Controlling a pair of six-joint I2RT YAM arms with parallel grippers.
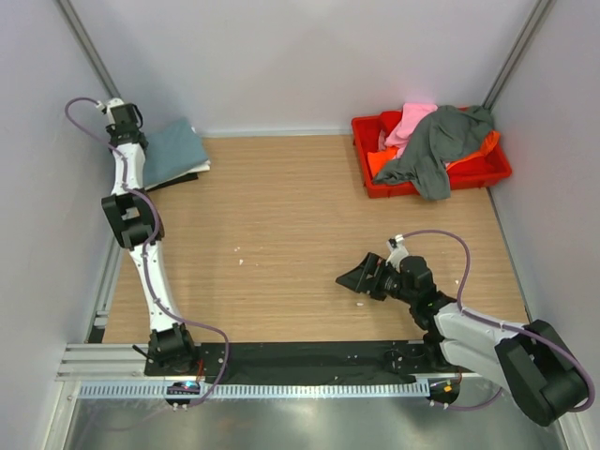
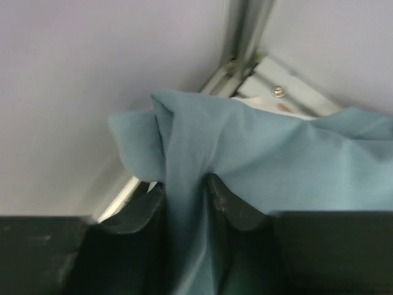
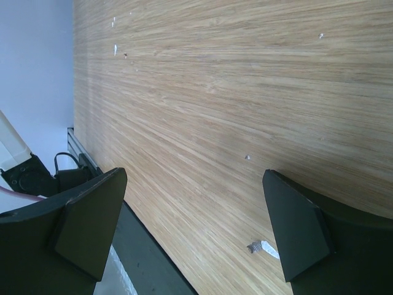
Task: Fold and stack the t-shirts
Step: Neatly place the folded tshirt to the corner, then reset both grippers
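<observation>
From above, the left hand (image 1: 128, 134) reaches into the far left corner of the desk (image 1: 300, 216), at the edge of the folded blue-grey t-shirt (image 1: 176, 150) lying there. A pale edge under that shirt is perhaps the white t-shirt (image 1: 194, 172). The right hand (image 1: 357, 281) hangs over bare wood near the front right. At the far right, the red crate (image 1: 373, 190) holds the dark grey t-shirt (image 1: 441, 141), draped over the pink t-shirt (image 1: 412, 117) and orange t-shirt (image 1: 380, 165). The left wrist view shows a ridge of blue-grey cloth running between the dark fingers (image 2: 138, 218), but I cannot tell whether they are pinching it. The right wrist view shows fingers (image 3: 92, 215) spread wide, holding nothing.
</observation>
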